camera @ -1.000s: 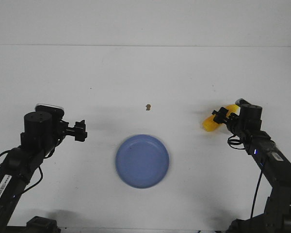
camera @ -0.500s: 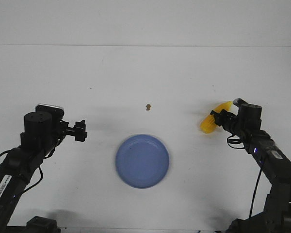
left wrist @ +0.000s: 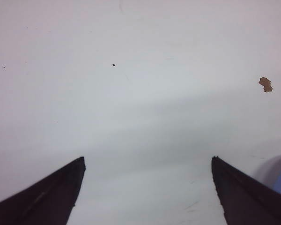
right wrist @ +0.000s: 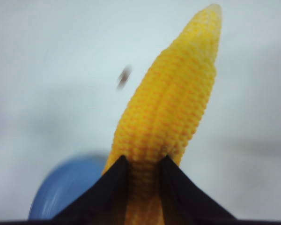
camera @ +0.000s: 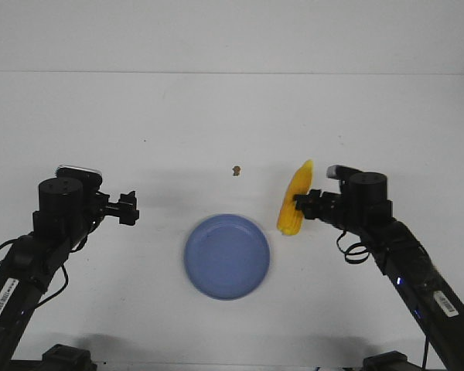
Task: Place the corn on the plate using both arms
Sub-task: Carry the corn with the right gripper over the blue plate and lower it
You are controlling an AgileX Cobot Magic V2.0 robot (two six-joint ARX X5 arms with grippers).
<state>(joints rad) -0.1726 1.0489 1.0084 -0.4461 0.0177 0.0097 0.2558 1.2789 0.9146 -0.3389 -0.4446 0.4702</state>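
Note:
My right gripper [camera: 300, 204] is shut on the yellow corn [camera: 295, 199] around its middle and holds it above the table, just right of the blue plate [camera: 227, 256]. The cob's tip points away from me. In the right wrist view the corn [right wrist: 171, 105] stands between the black fingers [right wrist: 113, 180], and the plate's edge [right wrist: 68, 185] shows beside it. My left gripper [camera: 128, 209] is open and empty, left of the plate; in the left wrist view its two fingertips [left wrist: 75, 176] are wide apart over bare table, with the gripper's middle [left wrist: 147, 161] over nothing.
A small brown speck [camera: 236, 170] lies on the white table beyond the plate; it also shows in the left wrist view [left wrist: 265, 84]. The table's far edge meets a white wall.
My right arm has carried the corn leftward, from the right side of the table to just beside the plate, and the cob has turned more upright. The left arm has not moved.

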